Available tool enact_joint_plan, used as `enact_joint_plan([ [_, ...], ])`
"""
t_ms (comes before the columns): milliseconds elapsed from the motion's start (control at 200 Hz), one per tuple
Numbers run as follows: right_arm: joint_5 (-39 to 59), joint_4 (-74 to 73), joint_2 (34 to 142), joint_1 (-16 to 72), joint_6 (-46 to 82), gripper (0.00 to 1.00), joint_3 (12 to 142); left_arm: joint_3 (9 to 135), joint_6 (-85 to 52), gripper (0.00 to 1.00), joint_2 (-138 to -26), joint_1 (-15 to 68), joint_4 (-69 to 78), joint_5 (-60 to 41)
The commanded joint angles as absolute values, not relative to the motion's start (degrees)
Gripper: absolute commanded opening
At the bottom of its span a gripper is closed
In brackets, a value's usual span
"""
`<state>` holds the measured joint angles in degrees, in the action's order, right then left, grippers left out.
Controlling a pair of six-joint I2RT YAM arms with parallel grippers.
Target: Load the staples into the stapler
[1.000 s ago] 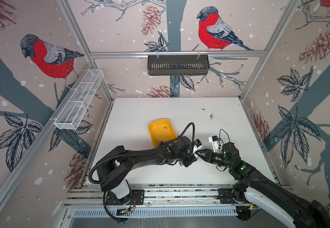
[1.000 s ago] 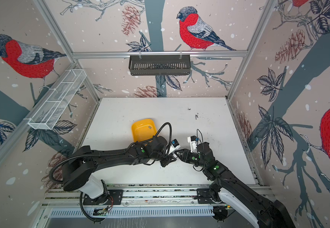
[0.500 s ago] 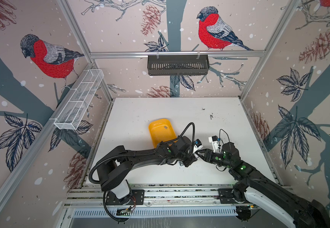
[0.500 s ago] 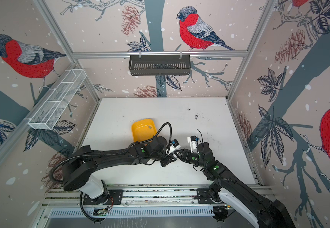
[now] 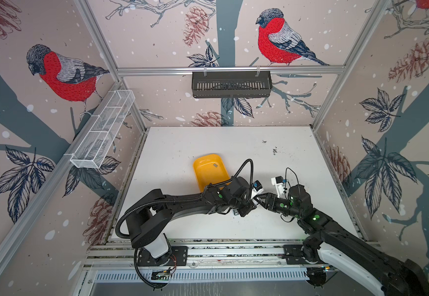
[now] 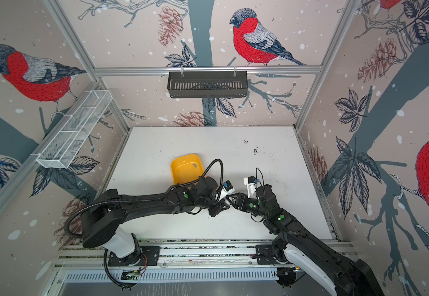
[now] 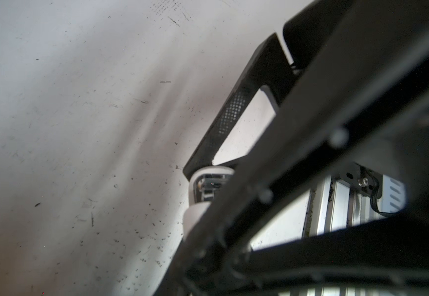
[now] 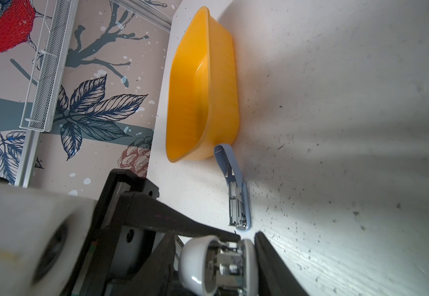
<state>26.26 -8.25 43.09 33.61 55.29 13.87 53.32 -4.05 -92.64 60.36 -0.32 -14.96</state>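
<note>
Left end effector (image 7: 203,194) is clamping the white stapler (image 8: 216,266) as right end effector (image 8: 246,235), grip unclear, is straddling its open magazine, loading now needing exact alignment.

A short grey staple strip (image 5: 215,165) lies flat on the floor of the yellow tray (image 5: 203,179). A white stapler (image 8: 217,266) sits between dark fingers (image 8: 182,223), and its open end shows the metal channel inside. A pale blue stapler (image 8: 237,197) lies hinged open on the table, metal magazine bared, with one end by the tray's corner.
</note>
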Motion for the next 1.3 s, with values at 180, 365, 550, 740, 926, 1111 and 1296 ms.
enact_joint_plan([
  [180, 28.0, -12.9, 44.2, 34.6, 55.2, 0.52, 14.5, 54.7, -3.9, 0.14, -92.9, 60.5, 1.6, -15.8],
  [365, 27.5, -12.6, 44.3, 34.7, 55.1, 0.46, 14.7, 54.6, -3.8, 0.14, -93.3, 60.5, 1.4, -15.8],
  [550, 26.8, -12.2, 43.9, 34.7, 55.0, 0.41, 14.9, 54.2, -3.8, 0.17, -93.2, 60.4, 1.2, -15.9],
  [740, 26.8, -12.2, 43.8, 34.7, 55.1, 0.41, 14.8, 54.0, -3.9, 0.33, -93.2, 60.5, 1.4, -16.2],
  [926, 26.7, -12.1, 43.5, 34.7, 55.1, 0.41, 14.5, 53.7, -3.7, 0.53, -93.0, 60.4, 1.3, -16.6],
  [1111, 26.5, -12.1, 43.3, 34.7, 55.1, 0.4, 14.4, 53.3, -4.0, 0.39, -92.9, 60.5, 1.5, -16.6],
  [1296, 26.5, -12.0, 43.3, 34.7, 55.1, 0.4, 14.2, 53.3, -4.0, 0.3, -93.0, 60.5, 1.4, -16.4],
])
